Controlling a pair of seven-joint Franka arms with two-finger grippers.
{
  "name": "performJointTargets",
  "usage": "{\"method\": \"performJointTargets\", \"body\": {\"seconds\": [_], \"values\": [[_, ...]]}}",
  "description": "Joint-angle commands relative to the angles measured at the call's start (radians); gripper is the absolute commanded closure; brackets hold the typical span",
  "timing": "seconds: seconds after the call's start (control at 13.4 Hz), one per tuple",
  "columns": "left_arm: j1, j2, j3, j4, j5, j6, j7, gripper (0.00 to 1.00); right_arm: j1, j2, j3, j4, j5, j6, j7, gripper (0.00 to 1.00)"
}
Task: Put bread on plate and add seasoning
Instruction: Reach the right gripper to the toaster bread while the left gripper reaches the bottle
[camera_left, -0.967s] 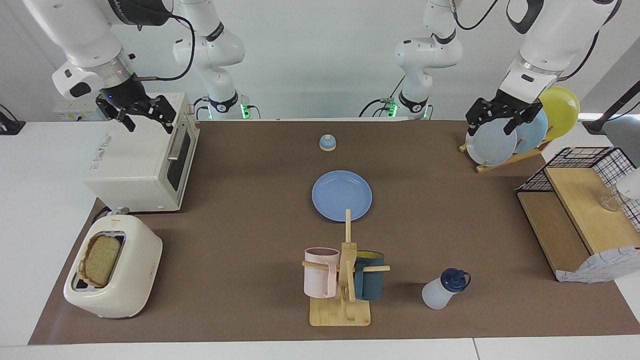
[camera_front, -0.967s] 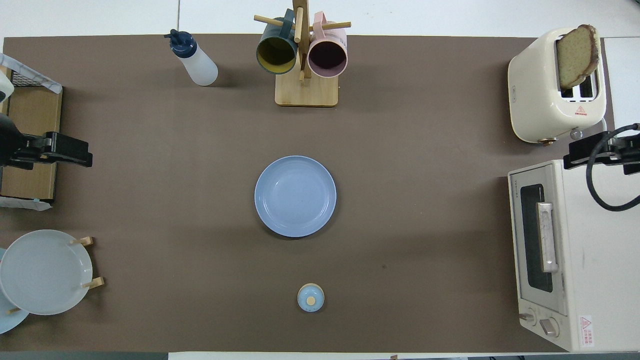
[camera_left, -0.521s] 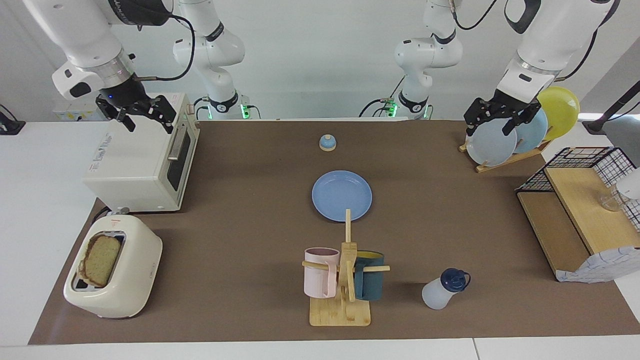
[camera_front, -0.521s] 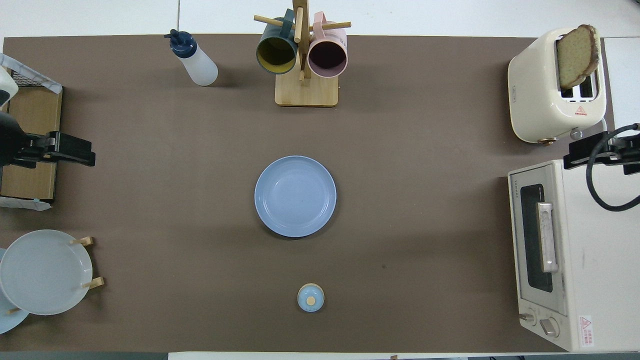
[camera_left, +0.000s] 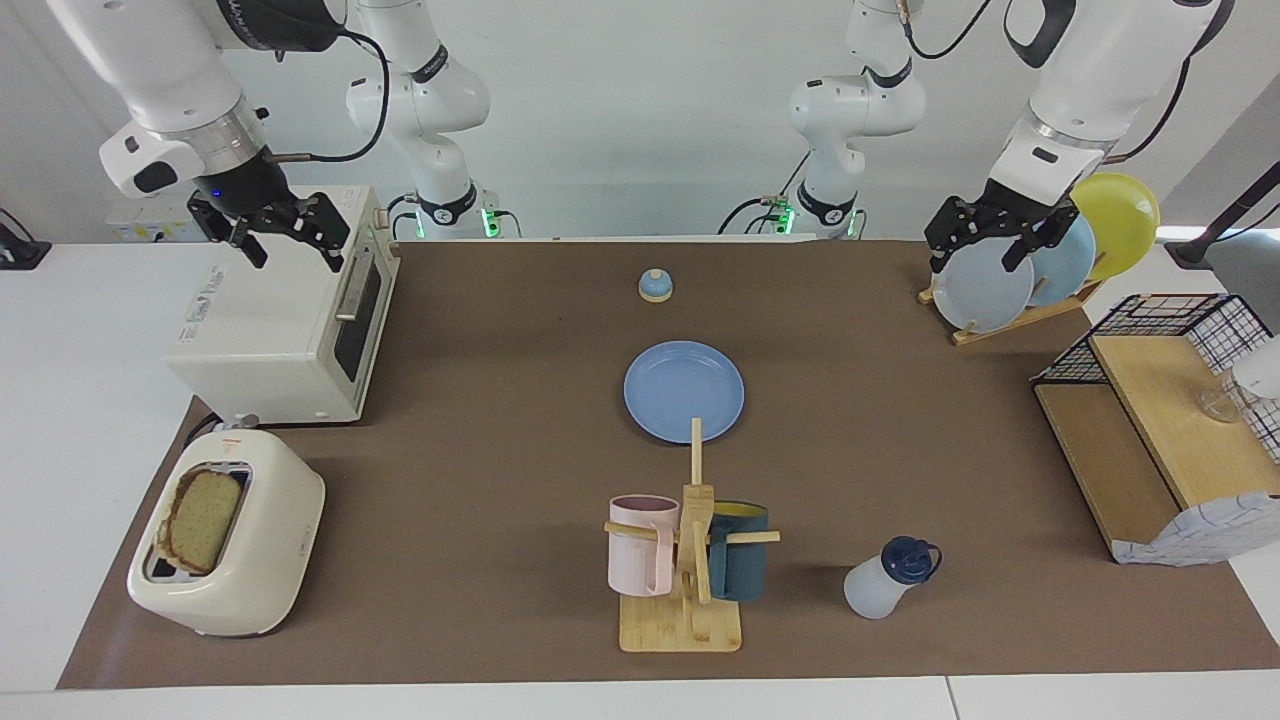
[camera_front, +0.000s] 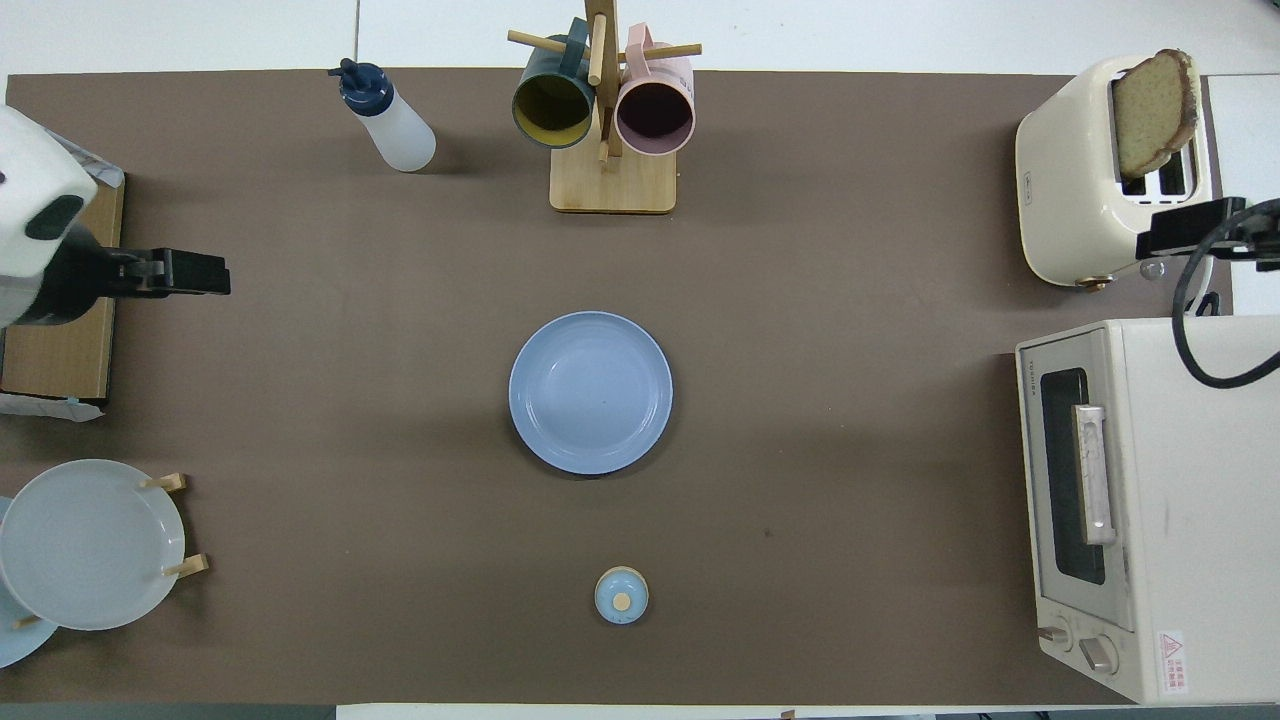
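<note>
Bread (camera_left: 203, 519) stands upright in the toaster (camera_left: 228, 535) at the right arm's end, far from the robots; plate (camera_left: 684, 390) mid-table. Light, soft, crumbly: pinch gently across the exposed top crust. Right claw (camera_left: 272, 222) above the gap between toaster and oven, left claw (camera_left: 985, 232) up by the wooden crate; both wide, empty.

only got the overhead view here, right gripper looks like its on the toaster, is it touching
observer: No. The right gripper hangs open and empty, raised well clear of the toaster.
operator: how many slices in there
observer: The bread looks like one slice standing alone, not two.
operator: and the left gripper
observer: The left gripper is open and empty too, high above the table.
</note>
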Motion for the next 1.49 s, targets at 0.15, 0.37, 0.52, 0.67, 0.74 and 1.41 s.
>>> {"method": "performJointTargets", "body": {"seconds": [0.15,0.37,0.52,0.67,0.74,1.41], "values": [[-0.076,0.11,0.006,-0.253,0.017,0.59,-0.008,0.0,-0.061,0.073,0.004,-0.074,0.01,0.328,-0.115,0.0],[-0.098,0.302,0.007,-0.246,0.043,0.901,-0.006,0.0,-0.086,0.194,0.004,-0.064,0.006,0.487,-0.184,0.0],[-0.139,0.379,0.015,-0.238,0.031,1.0,-0.012,0.0,-0.121,0.242,0.004,-0.064,0.009,0.548,-0.241,0.0],[-0.211,0.466,0.084,-0.179,0.026,1.066,-0.024,0.0,-0.161,0.277,0.004,-0.064,0.009,0.583,-0.325,0.0],[-0.295,0.504,0.175,-0.128,0.025,1.068,-0.049,0.0,-0.175,0.291,0.004,-0.07,0.012,0.624,-0.368,0.0],[-0.549,0.766,0.488,0.222,0.02,0.959,-0.281,0.0,-0.162,0.367,0.009,-0.052,0.019,0.75,-0.269,0.49]]}}
